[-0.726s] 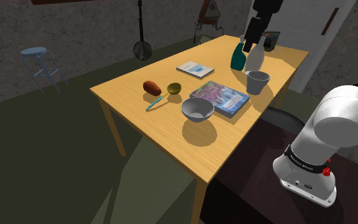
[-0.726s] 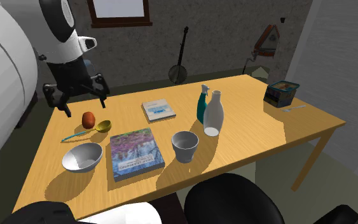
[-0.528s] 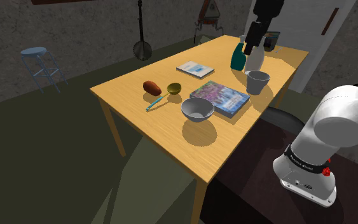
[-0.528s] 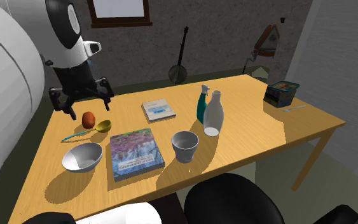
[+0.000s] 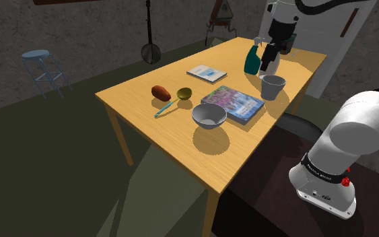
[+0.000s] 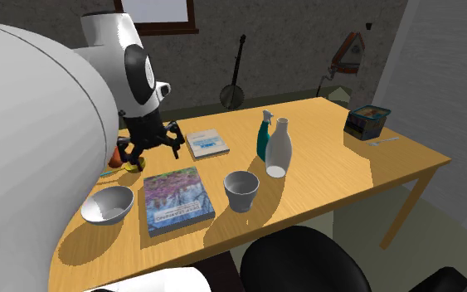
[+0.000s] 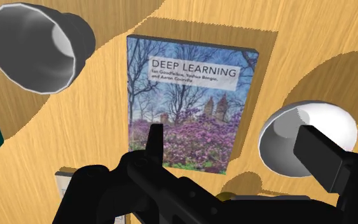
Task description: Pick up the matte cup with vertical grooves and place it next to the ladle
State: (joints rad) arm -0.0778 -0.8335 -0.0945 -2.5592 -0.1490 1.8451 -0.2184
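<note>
The grey cup (image 5: 272, 86) stands upright on the wooden table (image 5: 181, 145), between a white vase (image 6: 279, 148) and a purple-covered book (image 5: 233, 103). The same cup (image 6: 241, 191) sits near the table's front edge in the second exterior view. My black gripper (image 5: 271, 64) hangs open above the table, over the purple-covered book, touching nothing. In the wrist view the gripper (image 7: 238, 149) has its fingers wide apart over the book (image 7: 190, 102), with the cup (image 7: 37, 48) off to one side. The ladle (image 5: 174, 99), gold bowl and teal handle, lies further along the table beside a brown lump (image 5: 159, 91).
A grey bowl (image 5: 209, 116) sits beside the book. A teal spray bottle (image 5: 251, 60), a small white book (image 5: 207, 73) and a dark tin (image 6: 367, 122) also stand on the table. A black chair (image 6: 302, 261) is at the table's edge, a stool (image 5: 41, 67) on the floor.
The arm has swung round and the gripper has come closer to the cup. In the second exterior view the arm now covers most of the ladle. The objects have not moved.
</note>
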